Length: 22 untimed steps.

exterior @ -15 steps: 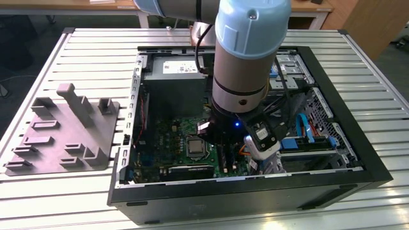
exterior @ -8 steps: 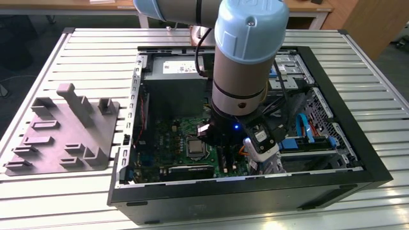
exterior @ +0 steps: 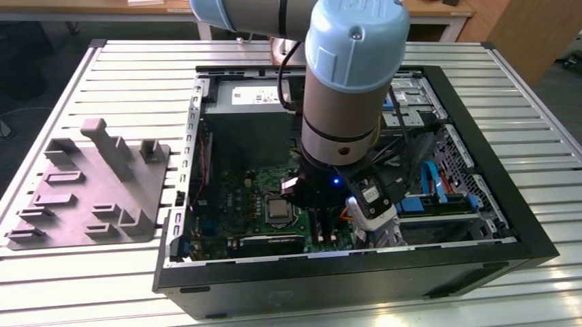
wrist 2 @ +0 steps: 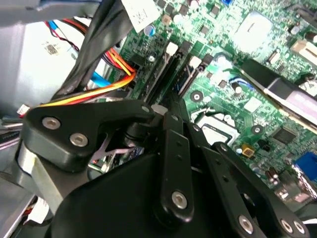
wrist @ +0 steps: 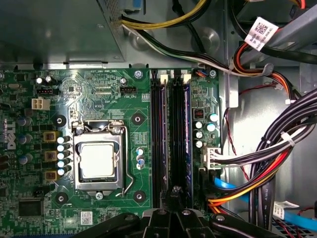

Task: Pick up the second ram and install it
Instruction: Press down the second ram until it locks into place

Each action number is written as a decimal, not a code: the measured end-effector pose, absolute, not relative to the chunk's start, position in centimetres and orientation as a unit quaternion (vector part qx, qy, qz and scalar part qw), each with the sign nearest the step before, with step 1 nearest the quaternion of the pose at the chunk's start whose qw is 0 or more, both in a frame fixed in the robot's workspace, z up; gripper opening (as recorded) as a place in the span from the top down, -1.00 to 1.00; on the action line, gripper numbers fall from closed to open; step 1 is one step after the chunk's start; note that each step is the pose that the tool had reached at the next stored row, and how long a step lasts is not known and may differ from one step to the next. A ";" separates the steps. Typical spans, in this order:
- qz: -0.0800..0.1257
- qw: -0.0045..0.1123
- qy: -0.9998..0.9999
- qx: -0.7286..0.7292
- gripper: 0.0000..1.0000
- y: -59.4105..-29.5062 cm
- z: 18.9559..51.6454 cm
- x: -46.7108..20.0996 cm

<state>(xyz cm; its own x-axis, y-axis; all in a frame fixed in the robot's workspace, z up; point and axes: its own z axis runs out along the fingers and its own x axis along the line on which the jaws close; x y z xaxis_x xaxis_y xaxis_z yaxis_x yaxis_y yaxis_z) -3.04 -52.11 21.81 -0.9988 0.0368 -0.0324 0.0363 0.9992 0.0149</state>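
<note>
Parked by the left edge of the table (exterior: 509,82): a grey moulded holder (exterior: 91,191). Mid-table, an open computer case (exterior: 355,286), lying on its side with the green motherboard (wrist: 99,89) exposed. Reaching down into it, the arm's pincer (wrist: 174,194), poised over the near end of the black socket rails (wrist: 157,134). It stands fully shut. Standing upright in the rail beside the cable bundle (wrist: 277,163) (blue-edged, hard to make out): the second ram (wrist: 187,129).

Above the black socket rails (wrist: 171,134): open, only the black gripper (wrist: 174,194) there.
One side: square metal processor socket (wrist: 97,161), low.
Other side: bundled black, red and orange cables (wrist: 277,158) close by.
Around: black computer case walls (exterior: 491,122).
</note>
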 end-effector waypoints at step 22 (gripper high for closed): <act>0.008 0.016 1.000 0.018 0.80 -52.1 24.7 -3.0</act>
